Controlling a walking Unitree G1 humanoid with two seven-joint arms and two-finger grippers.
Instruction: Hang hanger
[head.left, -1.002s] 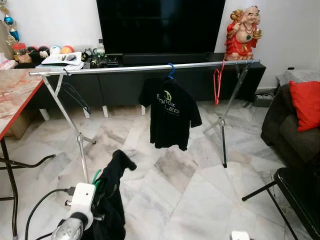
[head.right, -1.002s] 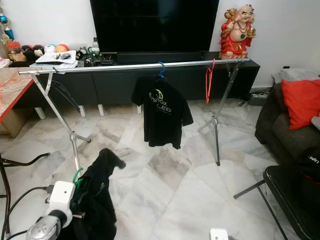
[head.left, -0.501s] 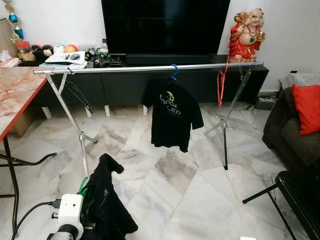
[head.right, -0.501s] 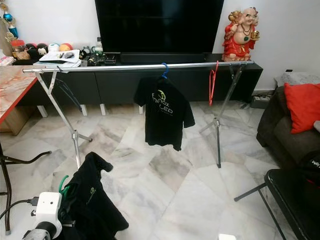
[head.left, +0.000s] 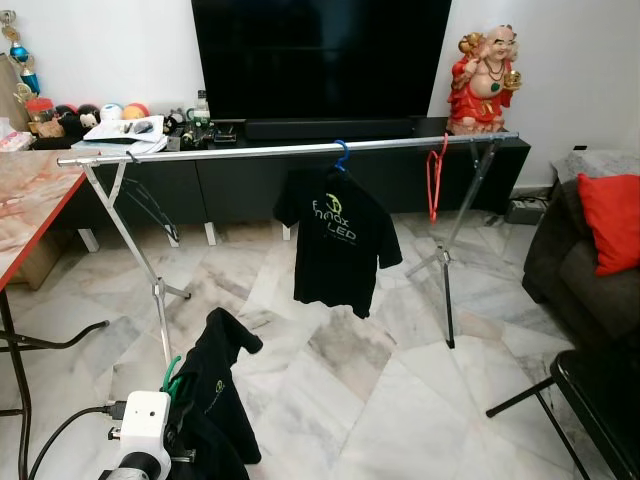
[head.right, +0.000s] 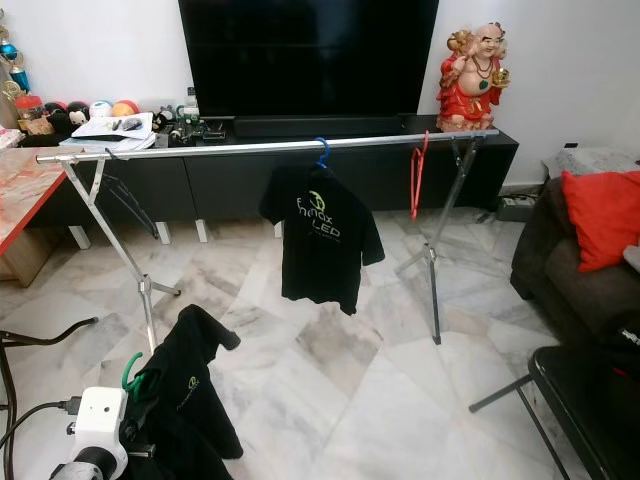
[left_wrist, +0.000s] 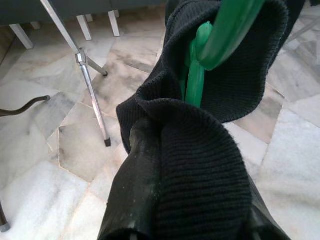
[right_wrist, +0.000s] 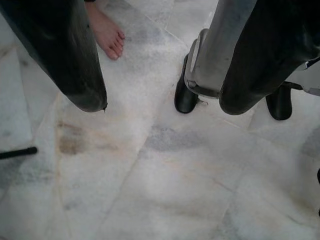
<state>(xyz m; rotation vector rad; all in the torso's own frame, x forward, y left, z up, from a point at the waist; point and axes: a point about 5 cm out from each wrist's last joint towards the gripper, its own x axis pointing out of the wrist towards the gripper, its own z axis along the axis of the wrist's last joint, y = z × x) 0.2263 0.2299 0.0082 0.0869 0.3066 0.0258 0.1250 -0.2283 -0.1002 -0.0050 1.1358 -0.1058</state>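
Left wrist view, close up: green hanger wrapped in a dark knitted garment, plastic neck rising out of the ribbed collar and curling over at the hook. Left gripper buried under the same cloth, fingers clamped on garment and hanger together, one black finger showing along the fold.

Seen from the head cameras: hanger and black shirt held low at the robot's left, above the white wrist housing, well short of the rail. Green hook standing up beside the collar, long axis near upright, shirt trailing down and one sleeve kicked out toward the rack.

Ahead, across marble floor: silver clothes rail spanning the room on crossed legs, already carrying a black printed T-shirt on a blue hanger near the middle and a bare red hanger toward the right end. Behind the rail, a black TV on a low dark console, a red-robed laughing figurine at its right. Marble-topped table with red edge at far left; dark sofa with red cushion and a black chair at right.

Right wrist view: right gripper hanging idle over the floor, fingers spread apart, a person's bare foot and the robot's own black feet beyond.
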